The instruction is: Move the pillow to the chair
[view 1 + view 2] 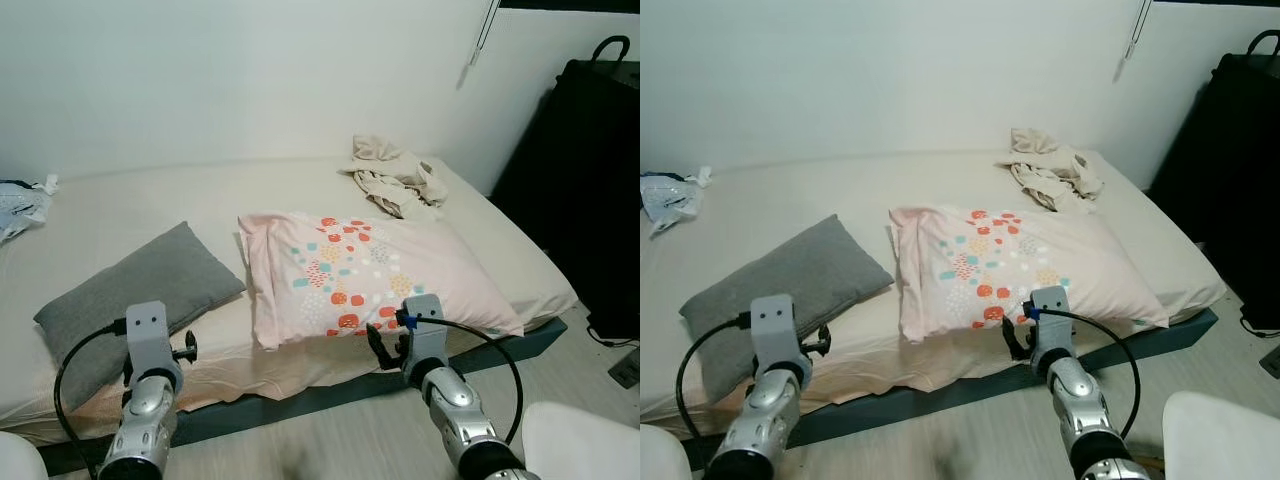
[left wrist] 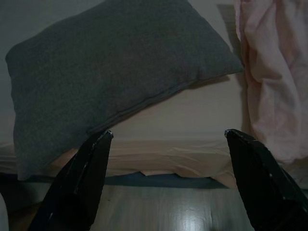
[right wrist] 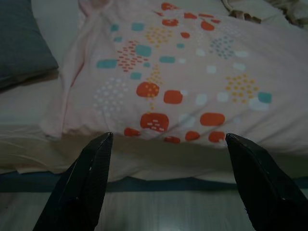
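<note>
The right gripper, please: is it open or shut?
Open: the right gripper has its black fingers spread wide before the pink pillow.

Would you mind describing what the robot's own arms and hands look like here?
Both arms are silver, ribbed metal ending in a boxy grey wrist block. A black cable loops from each block back along the arm. The left hand and right hand each have two long, black, tapered fingers. The right wrist carries a small blue connector.

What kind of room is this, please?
Most likely a bedroom: a low bed against the wall carries a patterned pink pillow, a grey pillow and crumpled clothes.
</note>
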